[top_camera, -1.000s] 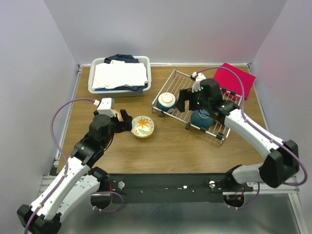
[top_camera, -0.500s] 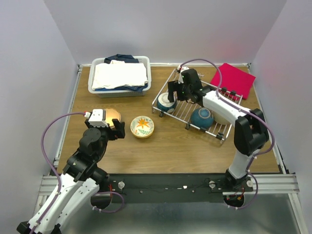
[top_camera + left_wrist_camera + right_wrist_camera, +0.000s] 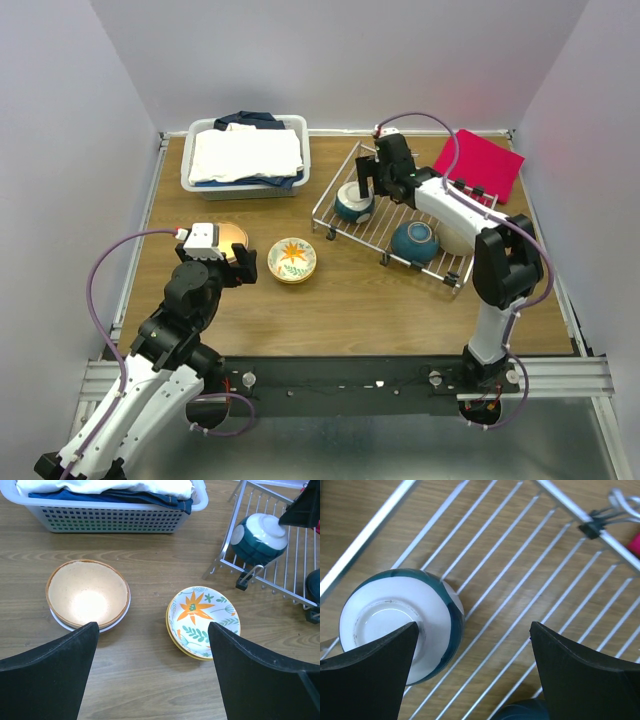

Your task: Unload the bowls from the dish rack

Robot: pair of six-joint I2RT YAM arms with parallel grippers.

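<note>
right gripper (image 3: 473, 625), jaws wide and empty, hangs over the dish rack (image 3: 375, 230). the upturned teal bowl (image 3: 395, 612) sits off-centre toward its left finger, far nearer this arm than the left.

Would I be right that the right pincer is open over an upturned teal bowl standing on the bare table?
Not quite: the upturned teal bowl stands in the dish rack, on its wires, as the right wrist view shows. The right pincer is open over it.
</note>
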